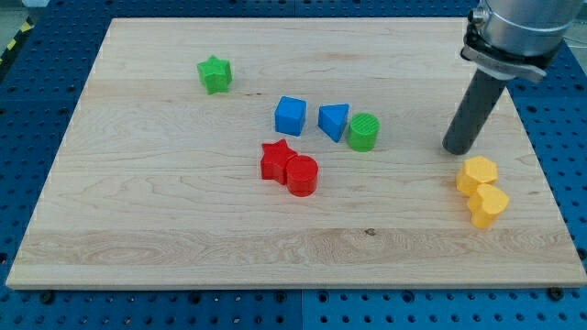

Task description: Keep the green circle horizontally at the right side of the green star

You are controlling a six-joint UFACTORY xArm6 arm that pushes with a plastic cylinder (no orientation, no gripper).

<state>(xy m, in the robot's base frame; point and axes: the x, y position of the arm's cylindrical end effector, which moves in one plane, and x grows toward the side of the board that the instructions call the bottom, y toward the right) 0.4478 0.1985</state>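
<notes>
The green circle (363, 132) stands near the middle of the wooden board (165, 220), touching the blue triangle (334, 121) on its left. The green star (215, 74) sits toward the view's top left, well apart and higher in the view than the circle. My tip (455, 149) rests on the board to the right of the green circle, about a hundred pixels away, just above the yellow blocks.
A blue cube (290, 115) lies left of the blue triangle. A red star (276, 159) and a red circle (302, 175) touch each other below them. Two yellow blocks (478, 174) (488, 204) sit at the right, one below the other.
</notes>
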